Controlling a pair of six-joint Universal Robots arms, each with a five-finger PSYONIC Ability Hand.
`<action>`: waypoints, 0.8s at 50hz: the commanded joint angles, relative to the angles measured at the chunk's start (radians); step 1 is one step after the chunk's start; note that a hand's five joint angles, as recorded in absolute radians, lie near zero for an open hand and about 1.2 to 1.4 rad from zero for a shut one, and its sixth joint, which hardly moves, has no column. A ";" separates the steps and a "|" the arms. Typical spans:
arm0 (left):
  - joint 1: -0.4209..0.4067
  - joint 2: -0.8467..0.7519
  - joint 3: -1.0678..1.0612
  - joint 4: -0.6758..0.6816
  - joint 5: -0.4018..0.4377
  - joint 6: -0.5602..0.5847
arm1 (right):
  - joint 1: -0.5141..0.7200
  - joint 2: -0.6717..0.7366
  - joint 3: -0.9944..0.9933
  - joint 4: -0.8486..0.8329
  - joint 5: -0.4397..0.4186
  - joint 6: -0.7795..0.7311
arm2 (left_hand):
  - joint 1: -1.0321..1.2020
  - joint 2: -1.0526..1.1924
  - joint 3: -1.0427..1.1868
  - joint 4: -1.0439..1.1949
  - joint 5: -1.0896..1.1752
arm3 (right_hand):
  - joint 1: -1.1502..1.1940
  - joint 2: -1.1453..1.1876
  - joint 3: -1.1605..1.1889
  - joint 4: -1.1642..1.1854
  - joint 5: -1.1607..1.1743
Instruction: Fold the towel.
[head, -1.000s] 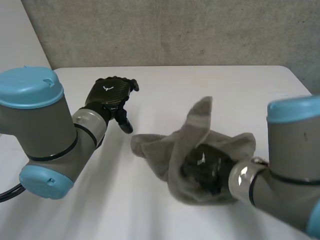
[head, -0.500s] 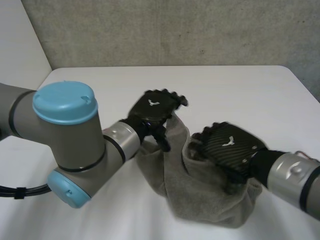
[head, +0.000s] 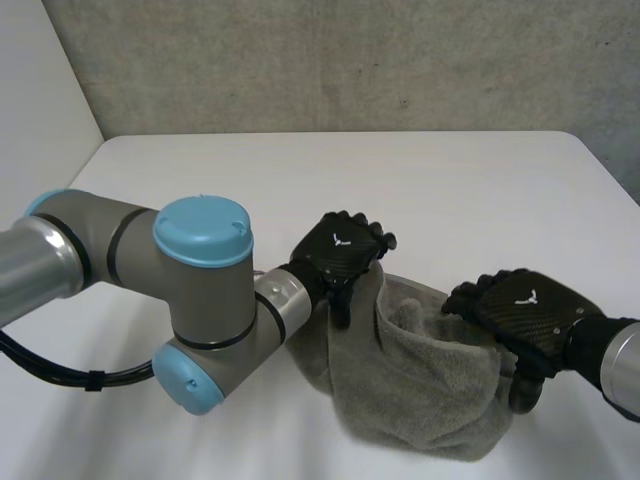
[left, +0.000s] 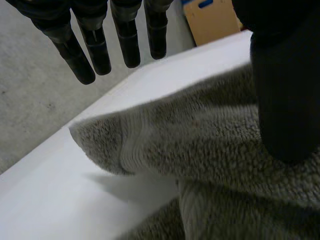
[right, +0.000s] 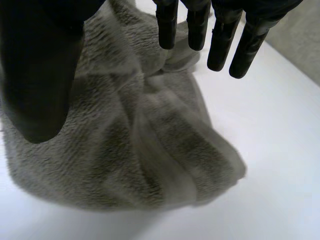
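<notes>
Both straight-fingered, left hand (head: 340, 250) and right hand (head: 522, 305) at opposite towel (head: 420, 385) edges; free table (head: 450, 180) around.

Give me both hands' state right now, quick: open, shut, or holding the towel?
Left hand: open, fingers straight, thumb on the towel, nothing gripped.
Right hand: open, fingers straight over the towel, nothing gripped.

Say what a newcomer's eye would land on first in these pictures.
A crumpled grey towel lies bunched on the white table, close to the robot. The black left robot hand sits at its left edge and the right robot hand at its right edge, both with straight fingers. The left arm's big grey joint with its light-blue cap looms in the head view's foreground.
</notes>
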 joint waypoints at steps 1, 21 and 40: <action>-0.001 -0.064 0.031 -0.036 0.003 0.066 | 0.008 0.076 0.019 -0.003 -0.051 0.026 | -0.083 -0.073 -0.062 -0.086 -0.221 | -0.054 -0.075 -0.074 -0.077 -0.064; 0.059 0.082 0.117 0.106 -0.251 0.150 | 0.069 0.285 -0.361 -0.302 0.021 0.253 | 1.030 1.040 1.050 1.027 0.891 | 1.168 1.147 1.148 1.145 1.157; 0.090 0.435 -0.275 0.368 -0.311 -0.006 | 0.249 0.206 -0.302 -0.638 0.178 0.422 | 1.030 1.040 1.050 1.027 0.891 | 1.168 1.147 1.148 1.145 1.157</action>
